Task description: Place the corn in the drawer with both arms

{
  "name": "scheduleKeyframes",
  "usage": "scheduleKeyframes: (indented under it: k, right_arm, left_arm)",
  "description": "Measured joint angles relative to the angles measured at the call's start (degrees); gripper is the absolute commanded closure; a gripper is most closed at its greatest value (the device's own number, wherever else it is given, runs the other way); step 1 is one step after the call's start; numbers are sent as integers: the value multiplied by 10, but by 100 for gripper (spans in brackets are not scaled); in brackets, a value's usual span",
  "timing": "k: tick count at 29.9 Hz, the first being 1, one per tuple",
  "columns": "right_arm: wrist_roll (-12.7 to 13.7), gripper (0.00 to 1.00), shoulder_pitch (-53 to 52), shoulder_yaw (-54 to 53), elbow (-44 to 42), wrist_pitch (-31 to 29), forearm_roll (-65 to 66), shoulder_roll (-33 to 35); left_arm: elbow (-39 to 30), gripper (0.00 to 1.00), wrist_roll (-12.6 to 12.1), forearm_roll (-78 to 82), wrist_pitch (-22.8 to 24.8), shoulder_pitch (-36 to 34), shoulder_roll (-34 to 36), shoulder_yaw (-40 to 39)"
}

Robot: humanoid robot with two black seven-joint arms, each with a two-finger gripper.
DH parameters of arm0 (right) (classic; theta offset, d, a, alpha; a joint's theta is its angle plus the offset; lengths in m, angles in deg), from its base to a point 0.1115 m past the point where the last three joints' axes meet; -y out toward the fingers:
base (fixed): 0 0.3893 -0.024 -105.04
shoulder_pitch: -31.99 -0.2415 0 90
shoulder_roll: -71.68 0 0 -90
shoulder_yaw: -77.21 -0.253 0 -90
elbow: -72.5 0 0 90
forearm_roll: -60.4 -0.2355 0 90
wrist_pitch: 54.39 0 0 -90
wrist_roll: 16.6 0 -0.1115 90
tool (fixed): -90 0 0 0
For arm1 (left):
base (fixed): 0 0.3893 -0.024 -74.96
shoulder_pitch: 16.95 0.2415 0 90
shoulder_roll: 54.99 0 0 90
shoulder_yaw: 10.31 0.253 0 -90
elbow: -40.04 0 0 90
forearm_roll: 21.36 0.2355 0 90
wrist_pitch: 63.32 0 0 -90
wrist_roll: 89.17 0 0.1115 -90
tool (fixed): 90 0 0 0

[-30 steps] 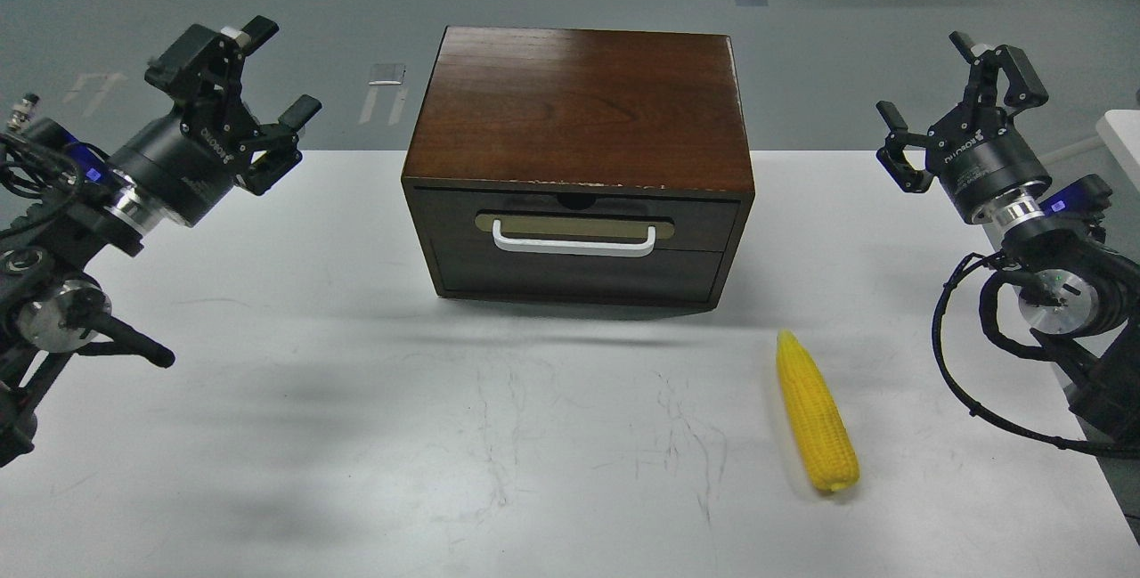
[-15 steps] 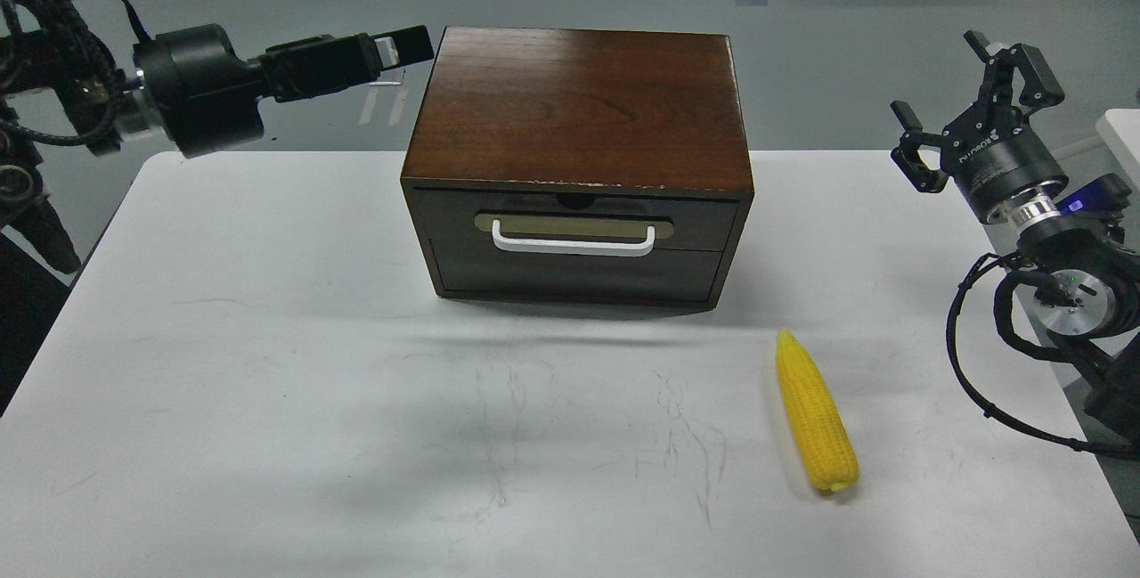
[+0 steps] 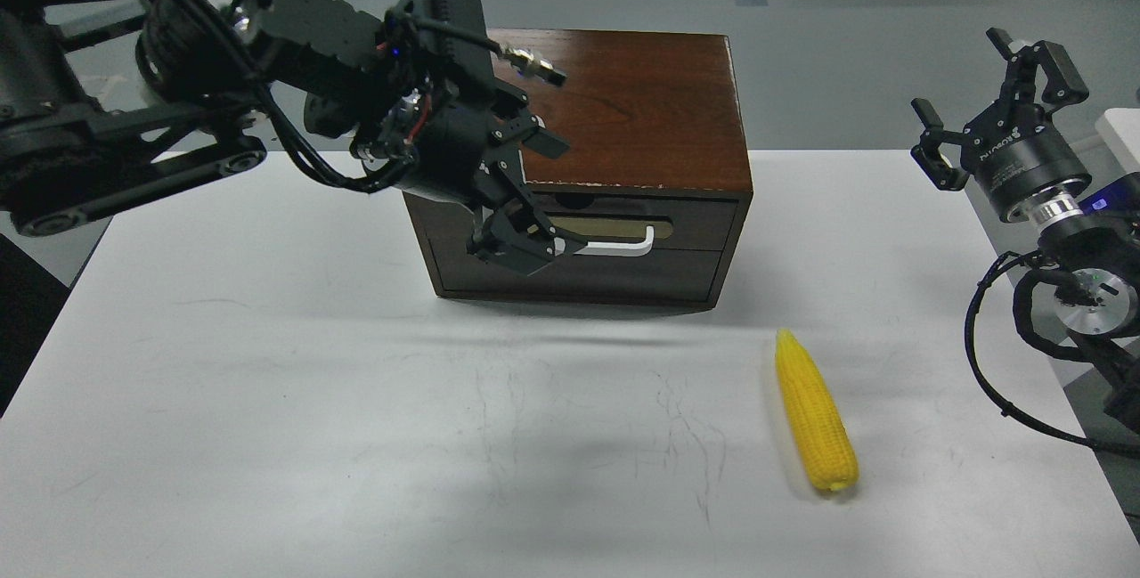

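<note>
The corn lies on the white table at the front right, tip pointing away from me. The dark drawer sits closed in the wooden box. Its white handle shows only at its right part. My left gripper is open in front of the drawer's left half, hiding the handle's left end, with its lower finger at the handle. My right gripper is open and empty, raised at the table's far right, well behind the corn.
The left arm reaches across the table's back left and covers the box's left corner. The right arm's cables hang at the table's right edge. Grey floor lies behind the table.
My left arm has swung from the box's upper left down in front of the drawer, and its gripper now covers the handle's left end. The right gripper drifted slightly right. The corn has not moved.
</note>
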Motion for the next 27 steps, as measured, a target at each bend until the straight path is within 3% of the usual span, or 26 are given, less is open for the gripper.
scheduleKeyframes:
  k: [9, 27]
  right_arm:
    - [0, 0, 2, -1, -1, 0, 0, 0]
    - [0, 0, 4, -2, -2, 0, 0, 4]
  left_arm:
    - [88, 3, 0, 87, 0, -7, -93, 38]
    - [61, 3, 0, 101, 0, 4, -121, 65]
